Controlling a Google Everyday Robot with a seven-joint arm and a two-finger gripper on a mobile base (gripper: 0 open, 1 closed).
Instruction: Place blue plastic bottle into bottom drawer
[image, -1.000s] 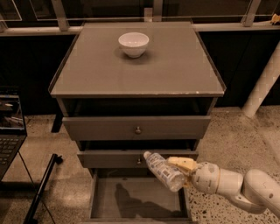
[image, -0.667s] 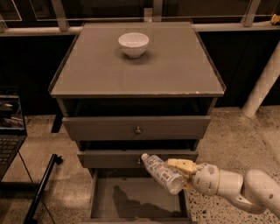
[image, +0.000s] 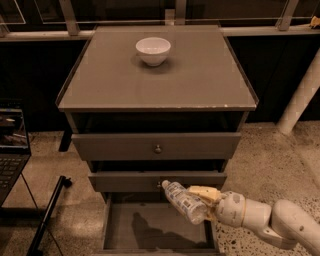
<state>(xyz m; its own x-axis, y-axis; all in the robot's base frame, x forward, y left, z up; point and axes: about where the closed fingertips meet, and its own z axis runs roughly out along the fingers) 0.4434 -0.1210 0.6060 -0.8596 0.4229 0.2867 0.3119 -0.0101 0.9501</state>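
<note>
The blue plastic bottle (image: 183, 202) is clear with a pale printed label. It lies tilted, cap up-left, in my gripper (image: 202, 204). The gripper is shut on the bottle's lower end. My white arm comes in from the lower right. The bottle hangs above the right part of the bottom drawer (image: 150, 227), which is pulled out and shows a bare flat floor with a dark shadow on it. The bottle's cap is just right of the middle drawer's knob.
A white bowl (image: 153, 50) stands on the cabinet top (image: 200, 85). The top drawer (image: 115, 146) and middle drawer (image: 125, 181) are slightly out. A laptop (image: 11, 145) sits at the left. A black rod (image: 47, 215) leans on the floor. A white post (image: 300, 95) stands at right.
The bottle and gripper have shifted slightly to the left over the open bottom drawer. Nothing else has moved.
</note>
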